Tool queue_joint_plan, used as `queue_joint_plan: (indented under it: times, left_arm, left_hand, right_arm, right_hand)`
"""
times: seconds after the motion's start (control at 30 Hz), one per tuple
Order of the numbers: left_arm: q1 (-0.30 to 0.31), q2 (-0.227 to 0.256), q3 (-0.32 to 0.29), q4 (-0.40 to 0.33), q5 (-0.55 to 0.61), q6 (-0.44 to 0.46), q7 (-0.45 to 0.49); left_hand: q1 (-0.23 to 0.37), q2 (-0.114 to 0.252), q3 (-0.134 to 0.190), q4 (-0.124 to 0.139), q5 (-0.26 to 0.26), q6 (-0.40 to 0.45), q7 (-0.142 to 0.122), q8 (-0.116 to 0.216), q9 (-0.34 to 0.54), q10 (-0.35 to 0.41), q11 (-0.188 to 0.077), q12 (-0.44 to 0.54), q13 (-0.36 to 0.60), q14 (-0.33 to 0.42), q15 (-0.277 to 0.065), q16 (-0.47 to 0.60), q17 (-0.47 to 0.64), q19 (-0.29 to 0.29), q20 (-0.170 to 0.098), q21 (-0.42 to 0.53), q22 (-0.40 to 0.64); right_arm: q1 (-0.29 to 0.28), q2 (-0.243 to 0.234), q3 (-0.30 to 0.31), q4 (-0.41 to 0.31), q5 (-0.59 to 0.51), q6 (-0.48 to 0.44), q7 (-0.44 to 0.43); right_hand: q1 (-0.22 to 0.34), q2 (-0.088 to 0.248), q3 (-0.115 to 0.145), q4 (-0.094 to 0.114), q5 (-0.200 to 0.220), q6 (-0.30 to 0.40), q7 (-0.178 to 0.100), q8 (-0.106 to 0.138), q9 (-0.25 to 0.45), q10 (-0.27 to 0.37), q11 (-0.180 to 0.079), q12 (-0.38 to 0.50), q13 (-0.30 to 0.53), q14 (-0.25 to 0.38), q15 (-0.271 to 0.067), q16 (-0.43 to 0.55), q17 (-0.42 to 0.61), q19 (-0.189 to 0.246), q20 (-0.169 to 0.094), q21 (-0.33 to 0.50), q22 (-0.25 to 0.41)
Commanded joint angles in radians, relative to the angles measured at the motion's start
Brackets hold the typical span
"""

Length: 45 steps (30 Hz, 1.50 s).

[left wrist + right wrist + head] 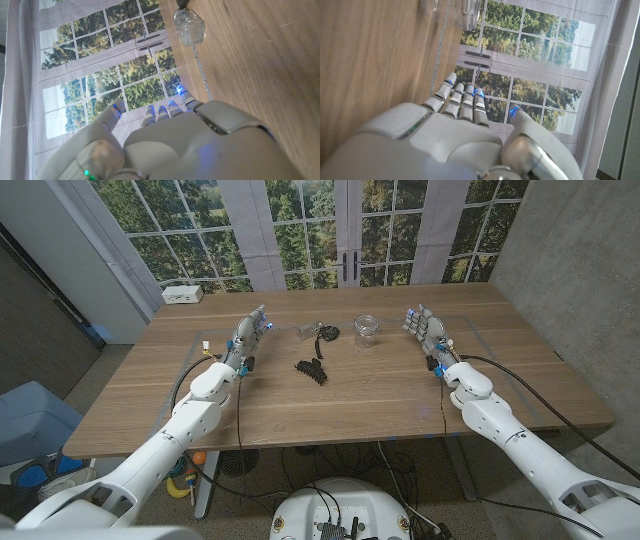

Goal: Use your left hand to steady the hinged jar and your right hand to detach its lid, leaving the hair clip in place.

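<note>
1. The left hand [251,332] is standing well left of the lid [316,332], with bare table [380,395] lying between them.
2. The hair clip [311,369] is sitting just in front of the lid, crowding any approach from the near edge.
3. The jar [367,329] is standing apart from the lid, leaving a gap.
4. The right hand [425,330] is facing the jar across open wood.

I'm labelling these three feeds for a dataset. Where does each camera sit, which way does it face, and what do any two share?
Head view: fixed on the robot's head, looking down the wooden table; both arms, left hand, right hand, glass jar, hair clip.
Left wrist view: behind the left hand, facing the window; the lid shows.
Right wrist view: behind the right hand, facing the window.
Shared: head and left wrist views both show the lid.
</note>
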<state>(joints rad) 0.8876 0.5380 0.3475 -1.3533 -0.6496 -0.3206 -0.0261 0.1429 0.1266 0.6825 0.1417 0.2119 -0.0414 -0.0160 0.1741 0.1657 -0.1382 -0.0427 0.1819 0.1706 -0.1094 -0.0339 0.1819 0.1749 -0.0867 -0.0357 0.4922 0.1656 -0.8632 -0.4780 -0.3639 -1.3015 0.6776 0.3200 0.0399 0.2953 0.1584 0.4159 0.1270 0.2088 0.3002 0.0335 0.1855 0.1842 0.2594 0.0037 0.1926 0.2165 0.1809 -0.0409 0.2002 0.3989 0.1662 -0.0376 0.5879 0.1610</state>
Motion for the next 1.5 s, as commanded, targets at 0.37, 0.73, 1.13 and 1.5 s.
queue_joint_plan:
  times: [0.37,0.73,1.13,1.5]
  left_arm:
    - [0.059,0.040,-0.037,-0.046,-0.014,-0.038,-0.009]
    - [0.045,0.037,-0.032,-0.027,-0.017,-0.042,-0.033]
    - [0.027,0.027,-0.020,-0.008,-0.015,-0.047,-0.052]
    - [0.041,0.037,-0.019,-0.041,-0.007,-0.043,-0.042]
  left_hand:
    - [0.004,0.043,0.009,-0.007,0.006,0.001,-0.005,0.005,0.005,0.003,-0.004,0.009,0.004,0.004,-0.010,0.004,-0.001,0.019,-0.018,0.005,0.004]
    - [0.002,0.031,0.007,-0.019,0.005,0.001,-0.008,0.005,0.005,0.003,-0.007,0.008,0.003,0.003,-0.011,0.001,-0.004,0.023,-0.019,-0.001,0.004]
    - [-0.001,0.029,0.007,-0.026,0.005,0.002,-0.008,0.005,0.005,0.002,-0.005,0.007,0.003,0.003,-0.011,0.000,-0.004,0.029,-0.017,-0.005,0.004]
    - [-0.004,0.030,0.008,-0.028,0.005,0.004,-0.007,0.005,0.005,0.003,-0.006,0.007,0.003,0.004,-0.011,0.000,-0.003,0.032,-0.016,-0.009,0.004]
  right_arm:
    - [-0.018,0.068,-0.034,0.035,-0.055,0.098,-0.039]
    - [-0.064,0.090,-0.040,0.001,-0.095,0.135,-0.117]
    - [-0.123,0.100,-0.039,-0.045,-0.124,0.170,-0.175]
    - [-0.141,0.065,-0.047,-0.077,-0.159,0.139,-0.189]
  right_hand:
    - [0.040,-0.010,0.015,-0.054,-0.011,0.013,0.023,0.010,0.003,0.018,0.016,0.011,-0.002,0.023,0.025,0.017,-0.015,0.034,0.006,-0.013,0.004]
    - [0.043,-0.016,0.010,-0.073,-0.020,0.024,0.023,0.014,0.003,0.028,0.017,0.014,-0.003,0.028,0.020,0.024,-0.018,0.046,0.009,-0.023,0.005]
    - [0.050,-0.010,0.010,-0.093,-0.025,0.030,0.027,0.015,0.003,0.032,0.019,0.014,-0.005,0.029,0.024,0.029,-0.021,0.057,0.016,-0.033,0.005]
    - [0.098,-0.051,0.011,-0.176,-0.031,0.019,0.043,0.008,0.002,0.026,0.030,0.008,-0.008,0.028,0.040,0.024,-0.046,0.077,0.033,-0.058,0.005]
